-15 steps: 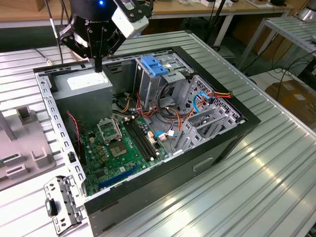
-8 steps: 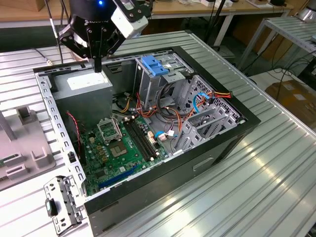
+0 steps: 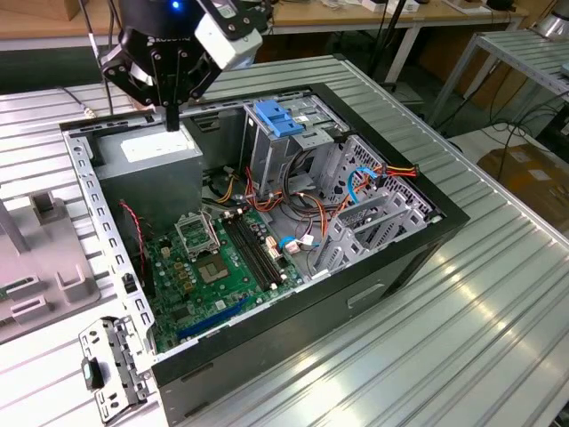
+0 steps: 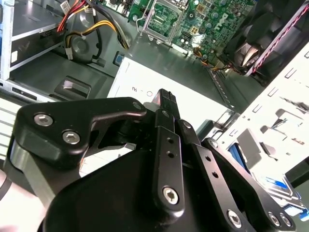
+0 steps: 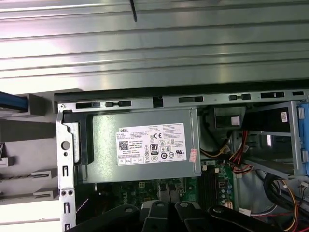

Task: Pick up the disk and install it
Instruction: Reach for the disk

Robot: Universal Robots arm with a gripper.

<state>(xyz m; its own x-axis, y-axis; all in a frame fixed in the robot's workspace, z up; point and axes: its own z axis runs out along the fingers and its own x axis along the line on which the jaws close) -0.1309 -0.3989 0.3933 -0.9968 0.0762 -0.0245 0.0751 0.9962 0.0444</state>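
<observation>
Exterior view: the open case point(image 3: 391, 258) lies on the ribbed metal surface point(image 3: 498, 338). The claw point(image 3: 172, 118) hangs over the power supply point(image 3: 151, 178) in the case's far corner, toward the exterior view's left. Its fingers are pressed together and hold nothing. A blue bracket point(image 3: 278, 118) sits on top of the drive cage, and the motherboard point(image 3: 209, 267) lies on the case floor. A grey fixture point(image 3: 40, 267) stands on the surface outside the case, at the exterior view's left. Second wrist view: the claw point(image 4: 165, 96) points at the power supply's white label with its tips closed and just above it; contact cannot be confirmed. The disk point(image 4: 276, 185), with its blue rail and white label, lies outside the case beside the fixture and is partly hidden behind the claw's links. It is well apart from the fingertips and not installed. First wrist view: the power supply point(image 5: 145, 145) sits against the case's rear wall, label up. A blue strip point(image 5: 12, 102) lies outside the case wall near the fixture; whether it belongs to the disk cannot be told.
</observation>
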